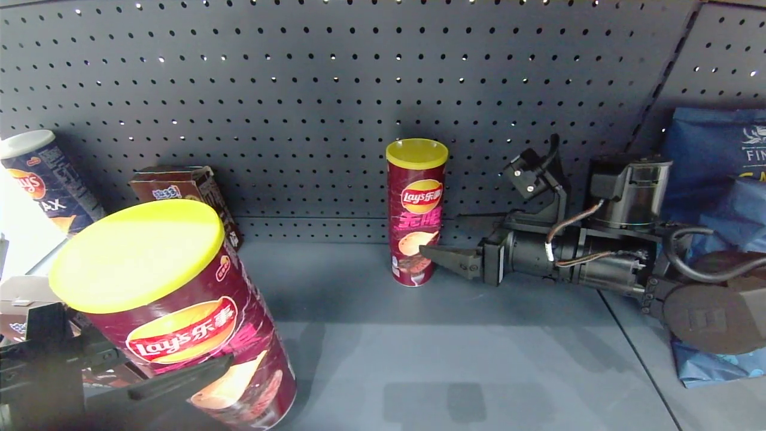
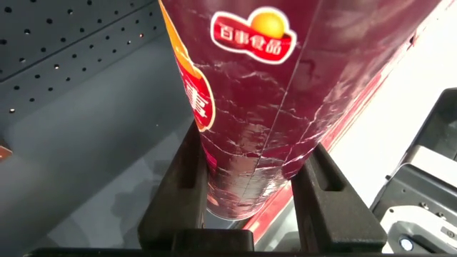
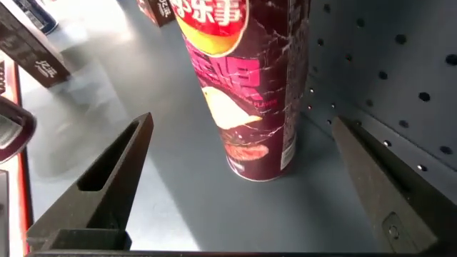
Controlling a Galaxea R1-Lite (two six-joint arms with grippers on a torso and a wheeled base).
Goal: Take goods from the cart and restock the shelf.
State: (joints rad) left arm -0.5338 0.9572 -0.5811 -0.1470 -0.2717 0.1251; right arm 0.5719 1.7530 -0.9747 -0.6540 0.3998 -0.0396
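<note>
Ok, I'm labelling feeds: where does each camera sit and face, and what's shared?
Head: on the robot's head, facing down at the shelf; left arm and right arm show.
Left wrist: on that wrist, looking along the left end effector, shut on the held chip can.
Right wrist: on that wrist, looking past the open right end effector at the standing chip can.
Shared: head shows both cans.

Maroon can (image 1: 416, 212) with yellow lid stands upright at frame centre on the grey shelf (image 1: 431, 365), close to the pegboard back (image 1: 299, 90). Right gripper (image 1: 434, 251) reaches in from the right edge, one finger at the can's lower side. Lower left: left gripper (image 1: 119, 365) clamps a tilted second maroon can (image 1: 173, 311). Upper left: dark blue can (image 1: 42, 179), brown box (image 1: 185, 194). Right edge: blue bags (image 1: 712, 161).
</note>
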